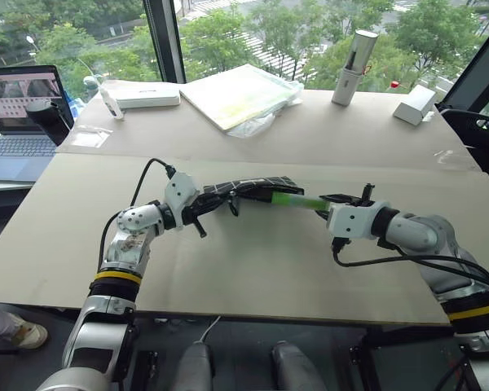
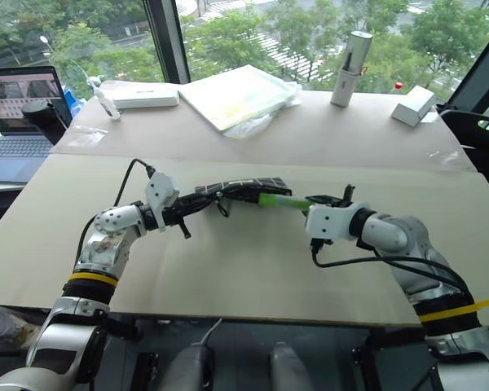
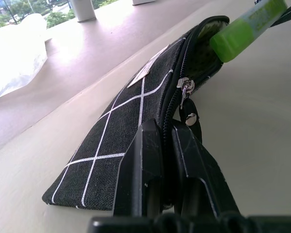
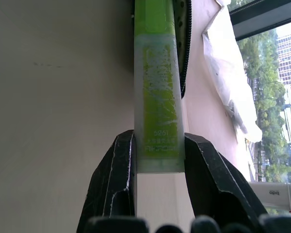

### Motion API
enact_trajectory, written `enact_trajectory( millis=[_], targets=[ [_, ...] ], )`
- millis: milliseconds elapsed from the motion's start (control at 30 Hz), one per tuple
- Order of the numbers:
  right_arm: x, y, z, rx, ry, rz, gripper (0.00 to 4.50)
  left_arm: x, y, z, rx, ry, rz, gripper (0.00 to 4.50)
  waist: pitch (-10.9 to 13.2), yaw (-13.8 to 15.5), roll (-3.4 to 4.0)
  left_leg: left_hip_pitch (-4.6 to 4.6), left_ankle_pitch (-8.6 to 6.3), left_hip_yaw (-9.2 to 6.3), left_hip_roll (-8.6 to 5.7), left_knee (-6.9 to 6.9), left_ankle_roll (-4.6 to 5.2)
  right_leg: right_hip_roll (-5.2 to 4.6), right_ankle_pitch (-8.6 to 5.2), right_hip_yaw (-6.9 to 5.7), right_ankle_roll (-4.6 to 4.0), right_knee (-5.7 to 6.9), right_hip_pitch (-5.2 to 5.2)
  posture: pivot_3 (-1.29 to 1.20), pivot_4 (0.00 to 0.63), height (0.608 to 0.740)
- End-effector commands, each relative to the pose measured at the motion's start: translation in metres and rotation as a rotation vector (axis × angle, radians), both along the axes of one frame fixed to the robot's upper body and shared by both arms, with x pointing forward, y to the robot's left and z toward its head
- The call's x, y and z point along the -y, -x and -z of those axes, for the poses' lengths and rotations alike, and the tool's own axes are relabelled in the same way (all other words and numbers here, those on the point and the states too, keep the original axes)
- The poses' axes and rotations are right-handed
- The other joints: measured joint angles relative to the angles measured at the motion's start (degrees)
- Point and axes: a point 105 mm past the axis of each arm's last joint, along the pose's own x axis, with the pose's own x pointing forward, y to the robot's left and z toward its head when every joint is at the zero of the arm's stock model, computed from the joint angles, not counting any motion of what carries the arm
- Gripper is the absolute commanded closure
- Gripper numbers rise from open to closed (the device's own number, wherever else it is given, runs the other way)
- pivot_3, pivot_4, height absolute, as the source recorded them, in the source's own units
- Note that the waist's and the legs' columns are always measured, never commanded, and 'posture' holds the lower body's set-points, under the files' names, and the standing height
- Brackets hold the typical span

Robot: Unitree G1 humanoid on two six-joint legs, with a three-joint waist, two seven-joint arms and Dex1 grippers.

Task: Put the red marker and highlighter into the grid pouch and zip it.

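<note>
Left fingers point(image 3: 167, 160) pinch the grid pouch point(image 1: 248, 187) by its closed end above mid-surface point(image 1: 253, 269); right fingers point(image 4: 157, 165) clamp the highlighter point(image 1: 297, 201), its tip at the pouch's open mouth.

one pouch point(image 1: 248, 189) and one highlighter point(image 1: 297, 201) are seen, with two grippers, left point(image 1: 197, 208) and right point(image 1: 332, 200). beside the table is one laptop; on the table point(image 1: 253, 269) are counted one upright cylinder point(image 1: 354, 68), two white boxes point(image 1: 147, 96) point(image 1: 413, 104) and one bagged pad point(image 1: 240, 94).
</note>
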Motion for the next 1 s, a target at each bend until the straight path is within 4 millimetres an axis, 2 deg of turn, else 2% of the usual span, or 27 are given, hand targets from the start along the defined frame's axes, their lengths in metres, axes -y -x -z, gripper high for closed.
enact_trajectory(
  millis=[33, 200, 500, 633, 700, 733, 767, 800, 900, 1000],
  targets=[
    [-0.006, -0.006, -0.007, 0.035, 0.006, 0.001, 3.49, 0.007, 0.002, -0.014, 0.051, 0.007, 0.032, 4.5, 0.0, -0.02, 0.0, 0.0, 0.0, 0.0, 0.0, 0.0, 0.0, 0.0, 0.0, 0.0, 0.0, 0.0, 0.0, 0.0, 0.15, 0.738],
    [-0.026, -0.015, -0.006, 0.027, 0.013, -0.024, 3.49, 0.011, 0.004, -0.011, 0.044, 0.004, 0.044, 4.5, 0.0, -0.06, 0.0, 0.0, 0.0, 0.0, -0.01, 0.0, 0.0, -0.01, 0.01, 0.0, -0.01, 0.02, -0.01, 0.0, 0.15, 0.738],
    [-0.075, -0.018, 0.009, -0.009, 0.027, -0.118, 3.49, 0.013, 0.006, -0.007, 0.035, 0.007, 0.046, 4.5, 0.0, -0.05, 0.0, 0.0, 0.0, 0.0, 0.0, 0.0, 0.0, 0.0, 0.01, 0.0, -0.02, 0.05, -0.01, 0.0, 0.15, 0.738],
    [-0.081, -0.021, 0.007, -0.011, 0.018, -0.123, 3.49, 0.013, 0.006, -0.007, 0.033, 0.01, 0.041, 4.5, 0.0, 0.01, 0.0, 0.0, 0.0, 0.0, 0.0, 0.0, -0.01, -0.01, 0.01, -0.01, -0.02, 0.05, -0.02, 0.0, 0.15, 0.738],
    [-0.079, -0.025, 0.003, -0.013, -0.001, -0.103, 2.49, 0.013, 0.006, -0.007, 0.034, 0.013, 0.038, 4.5, 0.0, 0.09, 0.0, 0.0, 0.0, -0.01, -0.01, 0.0, -0.01, -0.01, 0.01, -0.01, -0.02, 0.05, -0.01, 0.0, 0.15, 0.738],
    [-0.077, -0.026, 0.002, -0.013, -0.008, -0.094, 2.27, 0.013, 0.006, -0.007, 0.034, 0.014, 0.037, 4.5, 0.0, 0.11, 0.0, 0.0, 0.0, -0.01, -0.01, 0.0, -0.01, -0.01, 0.01, -0.01, -0.02, 0.05, -0.01, 0.0, 0.15, 0.738],
    [-0.076, -0.027, 0.001, -0.014, -0.012, -0.089, 1.81, 0.013, 0.006, -0.007, 0.034, 0.015, 0.036, 4.5, 0.0, 0.11, 0.0, 0.0, 0.0, -0.01, -0.01, 0.01, -0.01, -0.01, 0.01, -0.01, -0.02, 0.05, -0.01, 0.0, 0.15, 0.738],
    [-0.069, -0.03, -0.003, 0.009, -0.013, -0.068, 1.6, 0.013, 0.006, -0.007, 0.034, 0.017, 0.034, 4.5, 0.0, 0.09, 0.0, 0.0, 0.0, 0.0, -0.01, 0.01, -0.01, -0.01, 0.01, -0.01, -0.02, 0.05, -0.01, 0.0, 0.15, 0.738],
    [-0.056, -0.036, -0.013, 0.022, -0.053, -0.022, 0.6, 0.013, 0.005, -0.007, 0.035, 0.019, 0.032, 4.5, 0.0, 0.05, 0.0, 0.0, 0.0, 0.0, -0.01, 0.01, -0.01, -0.01, 0.02, -0.01, -0.03, 0.06, -0.02, 0.0, 0.15, 0.738],
    [-0.039, -0.036, -0.028, 0.007, -0.145, 0.013, 0.6, 0.012, 0.005, -0.007, 0.035, 0.022, 0.029, 4.5, 0.0, 0.06, 0.0, 0.0, 0.0, 0.0, 0.0, 0.01, -0.01, -0.01, 0.02, -0.01, -0.03, 0.05, -0.01, 0.0, 0.15, 0.738]
  ],
)
